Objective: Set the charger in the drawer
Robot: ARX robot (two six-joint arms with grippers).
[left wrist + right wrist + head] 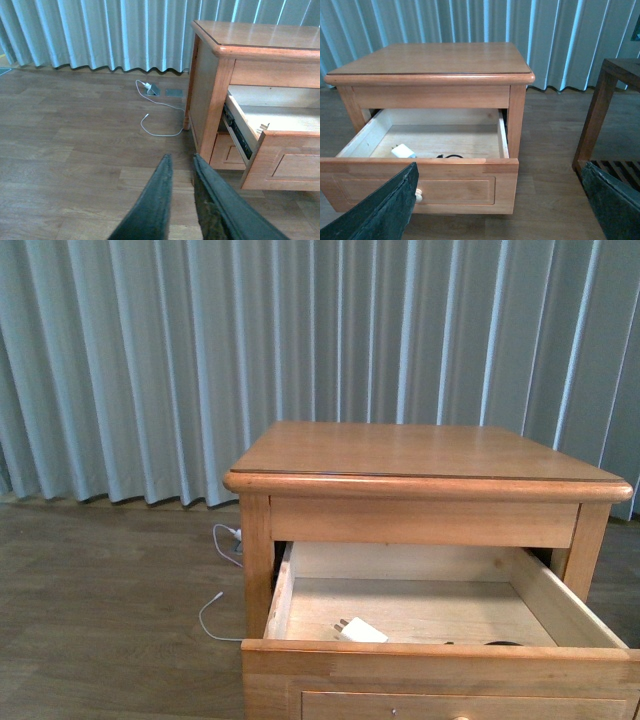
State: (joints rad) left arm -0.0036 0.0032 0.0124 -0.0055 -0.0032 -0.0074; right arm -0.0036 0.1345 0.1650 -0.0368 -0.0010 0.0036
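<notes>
The drawer [440,660] of the light-wood nightstand is pulled open; it also shows in the right wrist view [445,182] and the left wrist view [285,150]. The white charger [360,631] lies inside it near the front, prongs up, with its black cable [500,643] beside it. In the right wrist view the charger [403,151] and the cable [451,156] lie behind the drawer front. My right gripper [502,200] is open and empty in front of the drawer, one finger [385,210] by the knob [418,195]. My left gripper [181,165] is shut and empty over the floor, left of the nightstand.
A thin white cable with a white plug [157,120] lies on the wood floor left of the nightstand, also seen in the front view [215,600]. A dark wooden table [612,110] stands to the right. Blue curtains [150,360] hang behind.
</notes>
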